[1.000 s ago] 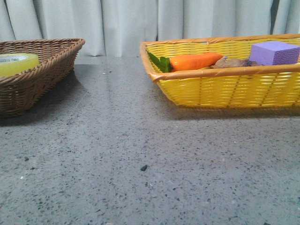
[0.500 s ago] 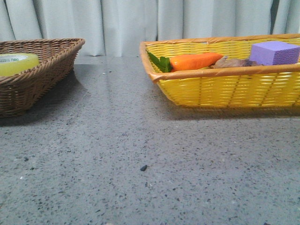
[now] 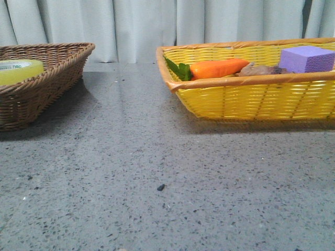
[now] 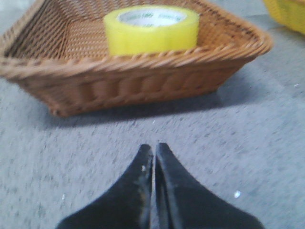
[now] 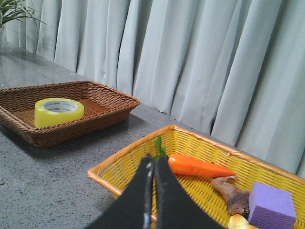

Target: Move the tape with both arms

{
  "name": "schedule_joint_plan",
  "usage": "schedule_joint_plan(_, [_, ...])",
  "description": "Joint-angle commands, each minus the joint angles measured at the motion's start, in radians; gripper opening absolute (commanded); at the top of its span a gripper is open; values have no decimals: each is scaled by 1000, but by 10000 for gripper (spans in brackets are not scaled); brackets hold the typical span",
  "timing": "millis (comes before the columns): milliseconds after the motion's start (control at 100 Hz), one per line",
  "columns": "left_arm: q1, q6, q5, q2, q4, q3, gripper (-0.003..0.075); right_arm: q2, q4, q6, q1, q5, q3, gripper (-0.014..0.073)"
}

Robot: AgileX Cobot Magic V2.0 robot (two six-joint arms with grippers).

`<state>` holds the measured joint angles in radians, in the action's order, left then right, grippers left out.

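A: From the front, where's the tape (image 3: pixel 20 71)?

B: Flat in the brown basket (image 3: pixel 57 73) at the surface's (image 3: pixel 157 172) far left edge; a yellow basket (image 3: pixel 251 97) sits far right.

A: Left wrist?

B: The left pincer (image 4: pixel 153 155) is clenched, empty, facing the basket wall, probably awaiting approach.

A: Right wrist?

B: The right pincer (image 5: pixel 153 164) is clenched short of the yellow basket with the carrot (image 5: pixel 198 166) and purple block (image 5: pixel 271 206).

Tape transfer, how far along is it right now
Nothing looks done yet. The tape lies flat in the brown wicker basket, untouched. In hand: the left gripper is shut and empty, over the table short of that basket. The right gripper, also shut and empty, is short of the yellow basket holding the carrot and purple block. Left: the grasp, the handover and the placing.
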<state>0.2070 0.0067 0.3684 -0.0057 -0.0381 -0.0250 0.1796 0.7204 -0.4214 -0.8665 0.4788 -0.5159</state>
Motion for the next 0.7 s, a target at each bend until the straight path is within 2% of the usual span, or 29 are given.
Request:
schedule_joint_plan(0, [-29,-14,-111,-32,-11,33,-21,8,31,0,-1,-55,-24,-67])
schedule_joint_plan(230, [-78,-19,-93,-30,-22,39,-21,8,31,0,-1,-53,-24,-67])
schedule_joint_plan(690, [-78,-19,-93,-30,-22,39,-21,8,31,0,-1,-51,-24,-67])
